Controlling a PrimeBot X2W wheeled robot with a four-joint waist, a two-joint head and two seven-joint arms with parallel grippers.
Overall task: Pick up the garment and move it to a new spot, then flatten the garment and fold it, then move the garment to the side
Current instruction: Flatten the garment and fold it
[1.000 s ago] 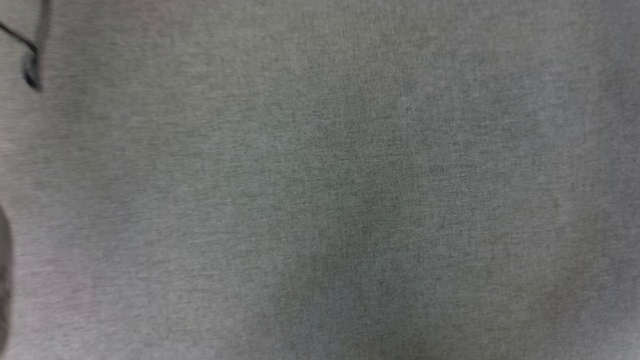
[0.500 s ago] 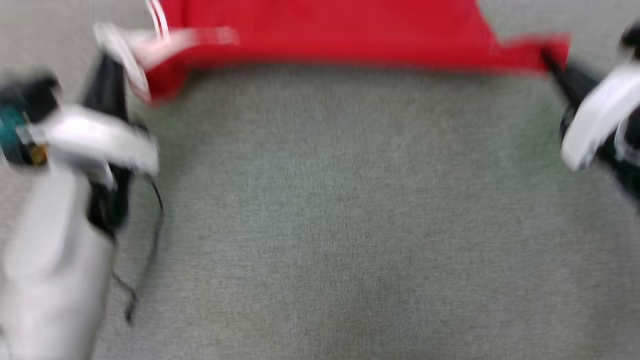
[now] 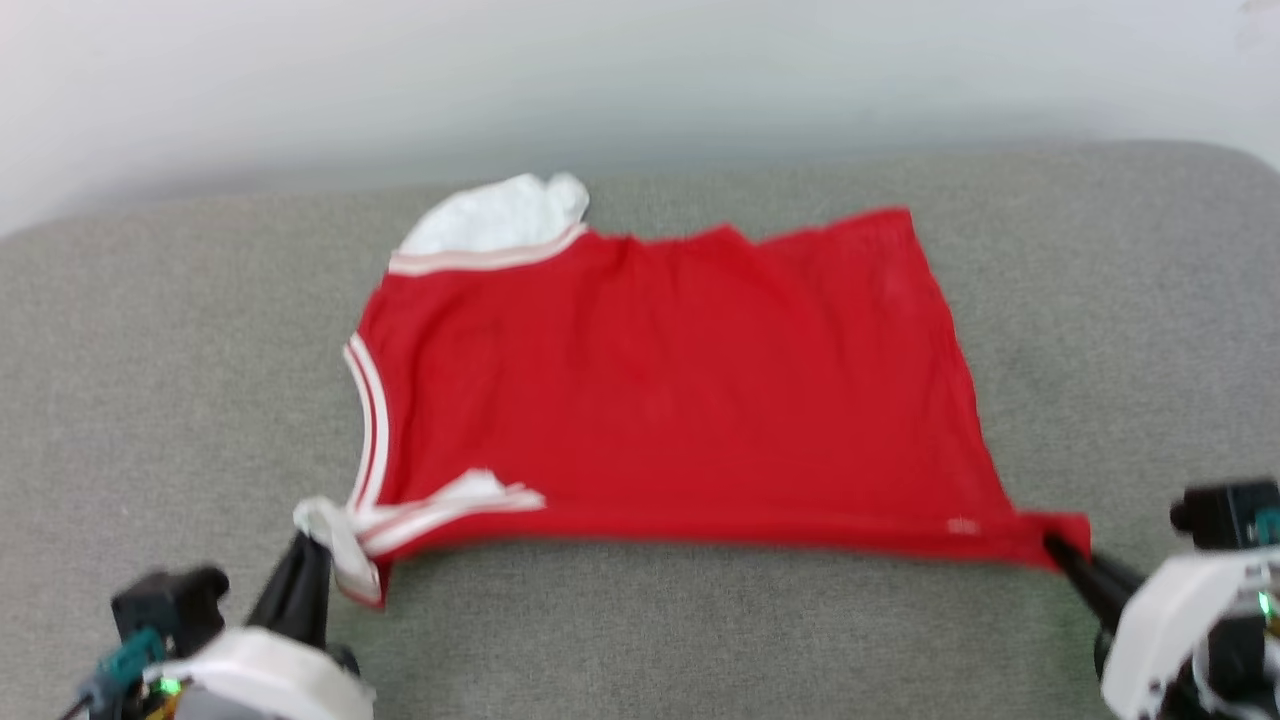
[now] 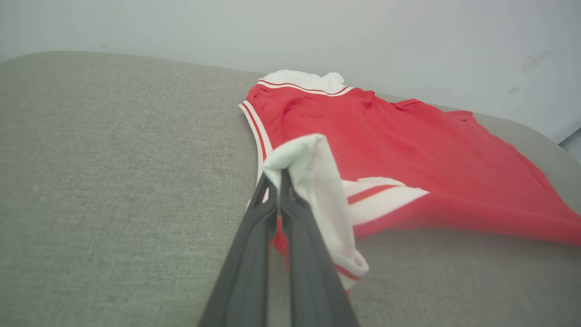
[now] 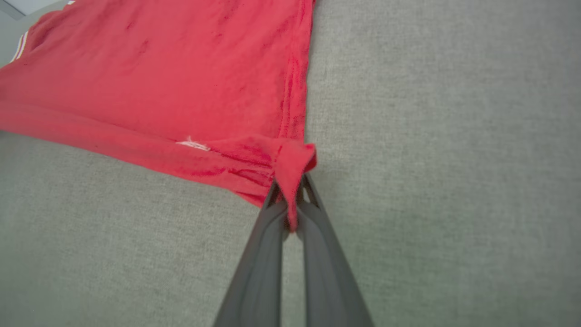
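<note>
The garment (image 3: 660, 390) lies spread, plain red side up, in the middle of the grey upholstered surface (image 3: 150, 380). Its near edge is drawn in a straight line between the two tools and seems to sit slightly raised.

The left tool (image 3: 303, 548) is clamped shut on the white sleeve (image 4: 313, 181) at the garment's 7 o'clock corner. The right tool (image 3: 1055, 548) is clamped shut on a small twist of the red hem corner (image 5: 292, 159) at 4 o'clock.

The right-hand grip looks like the weaker one. It holds only a narrow bunch of cloth, so a harder pull or a quick lift could let it slip free, and that side would drop and fold over itself.

On the left, the tool holds the sleeve and not the body. The sleeve is doubled over the fingers and the striped trim is bunched beside it. Pulling from there would likely stretch the sleeve and leave the shoulder crumpled, not flat.

The far sleeve (image 3: 500, 215) at 11 o'clock is rumpled and the far edge is wavy. Dragging across this coarse fabric could roll that edge under.

If the two pulls are uneven, the garment would skew. A push toward 12 o'clock could crowd it against the wall (image 3: 640, 80).
</note>
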